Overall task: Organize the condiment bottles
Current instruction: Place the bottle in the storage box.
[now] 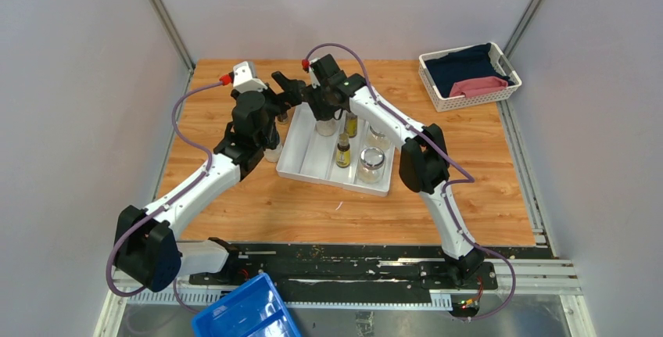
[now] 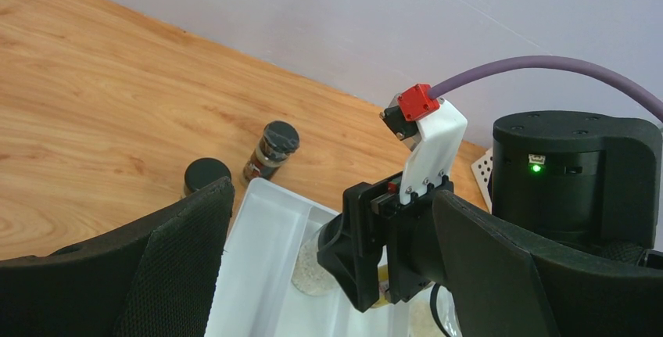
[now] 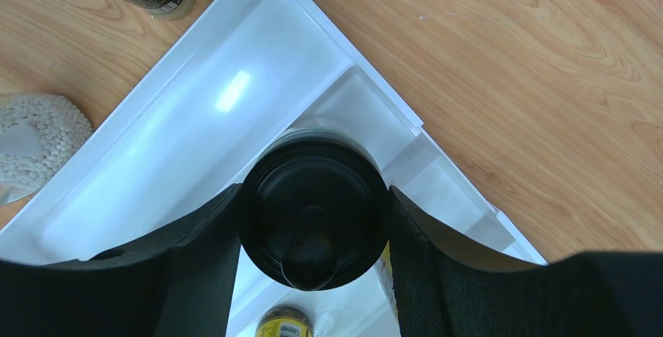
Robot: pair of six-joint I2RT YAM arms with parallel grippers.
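Black-lidded jar [image 3: 313, 224] is sitting between the pads of my right gripper [image 3: 313, 190], which is closing on it from both sides of the lid, at the far end of the tray [image 3: 195, 141]. From the wrist, the jar is in a narrower bay, beside the divider from the wide bare one. I cannot tell whether its base is resting on the tray floor. First risk, as I am judging it: if I am letting go with the base still off the floor, the jar is tipping, likely onto the yellow bottle [image 3: 285, 323] just beside it. Second: glass is slick, so a jerky move is inviting a slip. My left gripper [image 2: 332, 190] is hanging wide open, holding nothing, close to my right wrist over the tray's far left corner, so either arm swinging is risking a knock. A shaker [image 2: 270, 148] and a capped jar [image 2: 207, 173] are standing on the table [image 2: 94, 102] just outside that corner, where they are easy to bowl over.
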